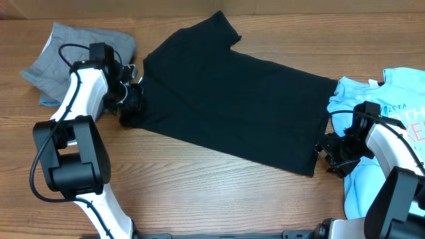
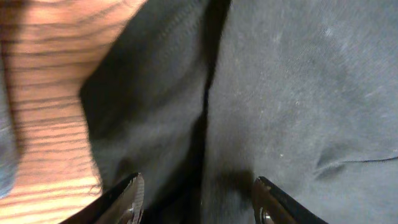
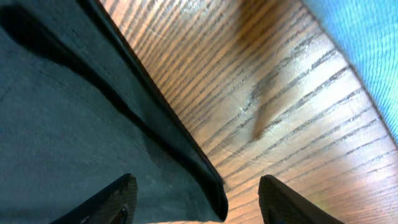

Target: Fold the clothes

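The black T-shirt (image 1: 229,99) lies spread flat across the middle of the table, one sleeve pointing to the back. My left gripper (image 1: 131,105) is open at the shirt's left edge; in the left wrist view its jaws (image 2: 198,200) straddle black fabric (image 2: 292,93). My right gripper (image 1: 327,151) is open at the shirt's front right corner; its jaws (image 3: 196,202) span the hem corner (image 3: 211,186). The grey shorts (image 1: 60,56) lie crumpled at the back left. The light blue printed tee (image 1: 392,106) lies at the right edge, under my right arm.
Bare wooden tabletop (image 1: 212,192) runs along the front. The left arm's base (image 1: 70,159) stands at the front left. The table's back edge runs just behind the shirt's sleeve.
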`<state>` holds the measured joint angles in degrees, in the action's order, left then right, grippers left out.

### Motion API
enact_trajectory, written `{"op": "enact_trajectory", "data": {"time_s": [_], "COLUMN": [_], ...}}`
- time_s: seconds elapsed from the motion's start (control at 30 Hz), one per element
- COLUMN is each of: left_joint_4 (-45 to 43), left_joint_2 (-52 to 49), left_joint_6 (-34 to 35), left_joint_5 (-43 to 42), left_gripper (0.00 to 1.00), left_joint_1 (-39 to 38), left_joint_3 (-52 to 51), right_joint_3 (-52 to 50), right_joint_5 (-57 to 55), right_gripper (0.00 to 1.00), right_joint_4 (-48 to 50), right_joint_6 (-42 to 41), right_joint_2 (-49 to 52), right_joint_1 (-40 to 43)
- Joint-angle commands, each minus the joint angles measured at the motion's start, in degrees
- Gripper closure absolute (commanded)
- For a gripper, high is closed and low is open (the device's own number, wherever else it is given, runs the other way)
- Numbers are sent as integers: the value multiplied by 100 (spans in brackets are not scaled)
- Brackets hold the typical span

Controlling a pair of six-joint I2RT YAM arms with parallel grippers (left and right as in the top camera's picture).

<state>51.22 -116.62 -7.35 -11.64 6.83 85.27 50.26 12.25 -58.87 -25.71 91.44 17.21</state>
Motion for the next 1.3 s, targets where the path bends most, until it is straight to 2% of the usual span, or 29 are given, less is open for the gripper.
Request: {"op": "enact_trajectory", "data": {"time_s": [0.0,0.1,0.13,0.33,0.4,0.47,0.53,0.63,0.7,0.87,0.9,0.93,1.0,1.13,1.27], "left_joint_4": [-258,-328,-326,70,164,199,208,221,232,223,221,212,181,39,-144], "left_joint_2": [-72,-72,-72,-70,-70,-70,-70,-70,-70,-70,-70,-70,-70,-70,-70], "left_joint_6": [-369,-385,-385,-382,-385,-385,-385,-385,-385,-387,-387,-387,-387,-385,-389], "left_joint_5": [-197,-199,-197,-195,-192,-192,-192,-192,-192,-190,-190,-190,-170,-170,-168], "left_gripper": [54,91,96,96,96,96,96,95,94,94,94,94,93,94,96], "left_joint_1": [-96,-109,-111,-52,-37,-37,-37,-37,-37,-37,-37,-37,-37,-37,-37], "left_joint_3": [-299,-350,-334,155,323,426,459,457,457,457,457,457,459,459,459], "right_joint_3": [94,-9,-42,-280,-345,-448,-581,-774,-870,-903,-903,-901,-896,-890,-890], "right_joint_5": [44,46,46,42,44,39,50,197,363,413,413,411,404,-153,-219], "right_gripper": [34,34,35,42,41,36,37,55,63,64,68,73,96,96,96], "right_joint_4": [2,127,179,656,599,566,625,680,647,411,361,295,109,-437,-472], "right_joint_6": [-195,-459,-457,-431,-435,-431,-433,-426,-284,-81,-81,-81,-90,-675,-758], "right_joint_2": [-98,-98,-98,-98,-98,-98,-98,-98,-98,-98,-98,-98,-98,-101,-98], "right_joint_1": [20,20,20,20,20,20,20,15,15,15,15,15,24,52,52]}}
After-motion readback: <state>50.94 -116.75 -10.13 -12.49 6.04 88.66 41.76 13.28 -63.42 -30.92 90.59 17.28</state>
